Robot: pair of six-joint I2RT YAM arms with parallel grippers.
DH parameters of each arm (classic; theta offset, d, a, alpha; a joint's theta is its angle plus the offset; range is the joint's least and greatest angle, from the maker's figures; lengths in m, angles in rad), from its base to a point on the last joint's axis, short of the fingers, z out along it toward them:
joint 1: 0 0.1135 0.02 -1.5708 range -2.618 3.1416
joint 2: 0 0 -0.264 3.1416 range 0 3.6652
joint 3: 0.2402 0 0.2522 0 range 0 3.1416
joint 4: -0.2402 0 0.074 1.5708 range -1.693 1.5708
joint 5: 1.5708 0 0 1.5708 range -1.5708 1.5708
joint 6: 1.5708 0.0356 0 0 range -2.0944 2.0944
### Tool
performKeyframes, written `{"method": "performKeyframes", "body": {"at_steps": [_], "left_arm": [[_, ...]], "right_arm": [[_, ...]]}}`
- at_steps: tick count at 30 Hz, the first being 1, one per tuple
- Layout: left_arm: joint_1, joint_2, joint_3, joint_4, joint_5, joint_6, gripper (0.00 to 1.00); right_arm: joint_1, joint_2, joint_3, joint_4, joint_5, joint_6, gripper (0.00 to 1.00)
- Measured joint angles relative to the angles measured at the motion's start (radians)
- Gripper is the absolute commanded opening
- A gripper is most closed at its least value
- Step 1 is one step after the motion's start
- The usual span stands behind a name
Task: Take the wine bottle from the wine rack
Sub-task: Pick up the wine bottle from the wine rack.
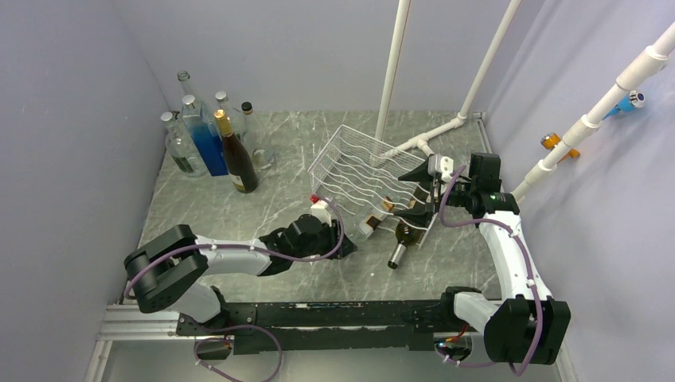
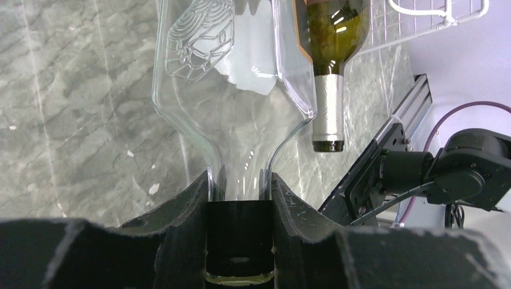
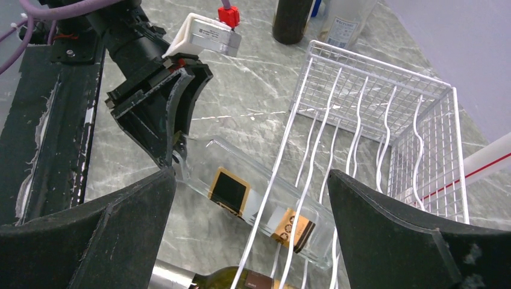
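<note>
Left gripper [image 2: 240,183] clamps the neck of the clear bottle [image 2: 235,90] lying in the rack [image 1: 350,159]; right gripper [image 1: 415,192] hovers wide open, empty.

My left arm [image 1: 231,256] lies low, reaching from the lower left toward the middle of the top view. The left claw [image 1: 344,243] is clamped on the neck of a clear bottle [image 2: 235,114]. My right arm [image 1: 516,251] rises along the right side, wrist bent leftward, and the right claw [image 1: 414,192] has its fingers spread wide apart.
</note>
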Motion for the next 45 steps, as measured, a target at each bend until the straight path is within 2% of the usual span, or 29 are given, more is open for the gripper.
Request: {"method": "performKeyframes", "body": {"at_steps": [25,45], "left_arm": [[-0.002,-0.211,-0.106,-0.116,0.021,0.071,0.00],[-0.003,-0.395,-0.105,-0.353,0.010,0.153,0.00]], "right_arm": [[-0.002,0.000,0.000,0.000,0.000,-0.002,0.99],[-0.002,0.000,0.000,0.000,0.000,-0.002,1.00]]}}
